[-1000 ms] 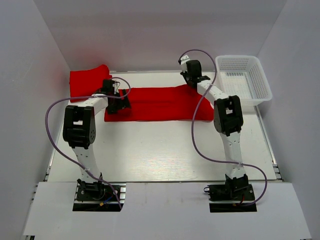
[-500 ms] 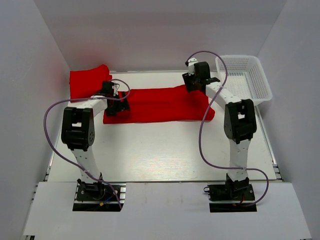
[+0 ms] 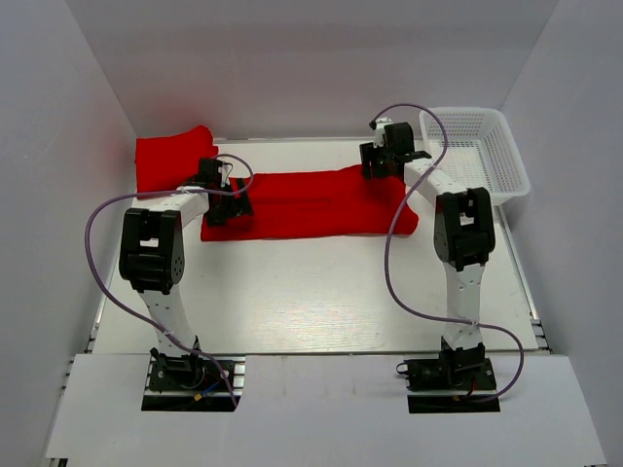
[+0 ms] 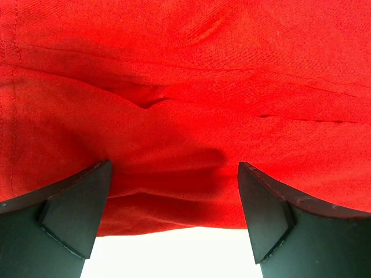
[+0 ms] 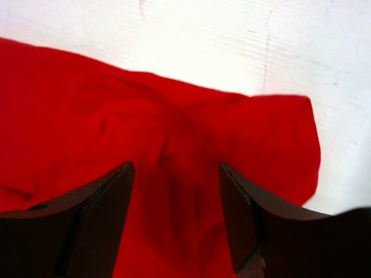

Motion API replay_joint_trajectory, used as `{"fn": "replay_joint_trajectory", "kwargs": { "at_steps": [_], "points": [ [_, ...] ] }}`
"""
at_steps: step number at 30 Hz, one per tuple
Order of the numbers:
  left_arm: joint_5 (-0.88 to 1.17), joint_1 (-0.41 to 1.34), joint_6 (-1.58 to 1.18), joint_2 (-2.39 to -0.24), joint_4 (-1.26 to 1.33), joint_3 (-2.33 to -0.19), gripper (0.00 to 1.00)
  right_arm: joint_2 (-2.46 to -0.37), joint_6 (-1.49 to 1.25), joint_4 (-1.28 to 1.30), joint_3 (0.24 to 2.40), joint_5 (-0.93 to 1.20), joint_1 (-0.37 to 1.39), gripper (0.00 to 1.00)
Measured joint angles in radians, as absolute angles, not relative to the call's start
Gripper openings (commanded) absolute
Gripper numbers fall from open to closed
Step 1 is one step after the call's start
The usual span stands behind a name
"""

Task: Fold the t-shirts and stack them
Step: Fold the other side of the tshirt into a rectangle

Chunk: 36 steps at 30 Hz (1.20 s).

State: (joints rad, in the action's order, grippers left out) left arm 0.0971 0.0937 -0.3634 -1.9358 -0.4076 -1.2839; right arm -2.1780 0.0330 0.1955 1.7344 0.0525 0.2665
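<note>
Cloth fills both wrist views: a red t-shirt [image 3: 311, 202] is spread lengthwise across the table [image 3: 292, 297], toward twelve o'clock. The left gripper [image 4: 174, 174] is held over its nine o'clock end, jaws wide apart, nothing pinched. The right gripper [image 5: 177, 168] is held over its three o'clock end, likewise parted and empty. A second t-shirt [image 3: 173, 156] lies folded at ten o'clock, and a white basket [image 3: 506, 146] is seen at two o'clock.
</note>
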Motion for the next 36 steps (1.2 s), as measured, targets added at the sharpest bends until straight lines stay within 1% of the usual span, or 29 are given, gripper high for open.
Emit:
{"fn": "replay_joint_trajectory", "kwargs": {
  "at_steps": [2,3,4,7,8,13,18,19,20,21,23,24,25,26,33,36],
  "points": [
    [0.096,0.094,-0.363,-1.936,-0.408,-1.284,1.0,-2.22,0.032,0.196,1.776,0.059,0.262,0.6],
    [0.095,0.094,-0.363,-1.936,-0.41,-1.284,1.0,-2.236,0.034,0.195,1.792,0.062,0.262,0.51],
    [0.094,0.094,-0.363,-1.936,-0.411,-1.284,1.0,-2.253,0.037,0.196,1.808,0.064,0.261,0.33],
    [0.089,0.094,-0.363,-1.936,-0.422,-1.288,1.0,-2.295,0.036,0.192,1.853,0.062,0.261,0.02],
    [0.088,0.094,-0.363,-1.936,-0.425,-1.289,1.0,-2.302,0.034,0.186,1.857,0.062,0.261,0.0],
    [0.085,0.094,-0.363,-1.936,-0.434,-1.291,1.0,-2.311,0.028,0.16,1.864,0.055,0.262,0.0],
    [0.083,0.094,-0.363,-1.936,-0.438,-1.291,1.0,-2.371,0.029,0.153,1.999,0.039,0.261,0.0],
    [0.082,0.094,-0.363,-1.936,-0.438,-1.291,1.0,-2.387,0.03,0.152,2.028,0.035,0.262,0.05],
    [0.082,0.094,-0.363,-1.936,-0.438,-1.29,1.0,-2.402,0.03,0.152,2.054,0.029,0.262,0.14],
    [0.081,0.094,-0.363,-1.936,-0.437,-1.29,1.0,-2.415,0.03,0.152,2.07,0.027,0.262,0.3],
    [0.082,0.094,-0.363,-1.936,-0.437,-1.29,1.0,-2.432,0.03,0.152,2.081,0.019,0.262,0.45],
    [0.082,0.094,-0.363,-1.936,-0.437,-1.29,1.0,-2.438,0.033,0.155,2.081,0.011,0.262,0.54],
    [0.082,0.094,-0.363,-1.936,-0.437,-1.29,1.0,-2.444,0.031,0.157,2.081,0.002,0.262,0.71],
    [0.082,0.094,-0.363,-1.935,-0.437,-1.29,1.0,-2.449,0.029,0.159,2.081,-0.005,0.262,0.9],
    [0.083,0.094,-0.364,-1.935,-0.478,-1.309,1.0,-2.437,0.036,0.176,2.083,-0.039,0.262,0.9],
    [0.086,0.094,-0.363,-1.935,-0.518,-1.335,1.0,-2.354,0.031,0.189,2.005,-0.034,0.263,0.9]
  ]
}}
